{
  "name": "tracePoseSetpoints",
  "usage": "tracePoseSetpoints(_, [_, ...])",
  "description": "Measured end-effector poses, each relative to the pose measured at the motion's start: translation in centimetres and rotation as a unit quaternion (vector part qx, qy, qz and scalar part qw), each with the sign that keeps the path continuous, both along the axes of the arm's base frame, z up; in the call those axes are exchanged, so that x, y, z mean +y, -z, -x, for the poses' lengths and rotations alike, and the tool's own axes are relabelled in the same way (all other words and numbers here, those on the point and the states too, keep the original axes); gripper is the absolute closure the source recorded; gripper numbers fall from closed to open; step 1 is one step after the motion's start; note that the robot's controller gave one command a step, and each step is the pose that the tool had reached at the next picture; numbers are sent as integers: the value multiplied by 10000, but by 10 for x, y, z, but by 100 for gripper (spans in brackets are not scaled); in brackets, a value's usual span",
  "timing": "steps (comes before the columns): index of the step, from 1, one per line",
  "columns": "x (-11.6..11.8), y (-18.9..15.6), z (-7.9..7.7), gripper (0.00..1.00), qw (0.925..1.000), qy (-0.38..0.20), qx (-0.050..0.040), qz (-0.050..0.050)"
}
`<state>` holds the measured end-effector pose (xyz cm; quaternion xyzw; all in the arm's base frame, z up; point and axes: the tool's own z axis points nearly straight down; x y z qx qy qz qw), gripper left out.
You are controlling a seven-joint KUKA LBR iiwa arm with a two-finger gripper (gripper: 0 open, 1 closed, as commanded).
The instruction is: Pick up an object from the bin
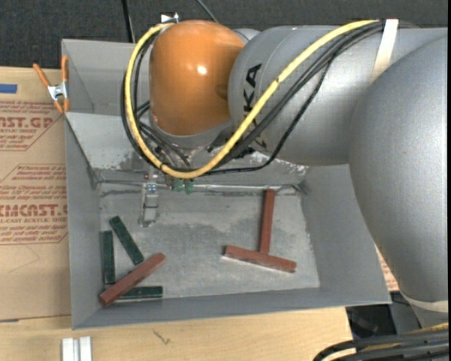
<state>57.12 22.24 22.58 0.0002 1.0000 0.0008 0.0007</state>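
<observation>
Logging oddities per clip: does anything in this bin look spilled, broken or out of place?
Nothing stands out. The green sticks and a brown stick lie loosely crossed at the bin's lower left; two more brown sticks meet in a T on the right. All look whole.

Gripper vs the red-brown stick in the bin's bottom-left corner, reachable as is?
Probably yes. The red-brown stick lies on top of the dark green sticks, nothing covering it, and the gripper hangs nearby over bare floor. The stick's lower end sits close to the bin wall, which might crowd a grasp there.
</observation>
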Motion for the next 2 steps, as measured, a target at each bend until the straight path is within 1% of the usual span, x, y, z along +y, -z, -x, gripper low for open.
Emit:
tracePoseSetpoints(1, [0, 0, 0, 0, 10000, 0, 0, 0])
tracePoseSetpoints(2, [2, 40, 6, 0, 9999, 142, -40, -15])
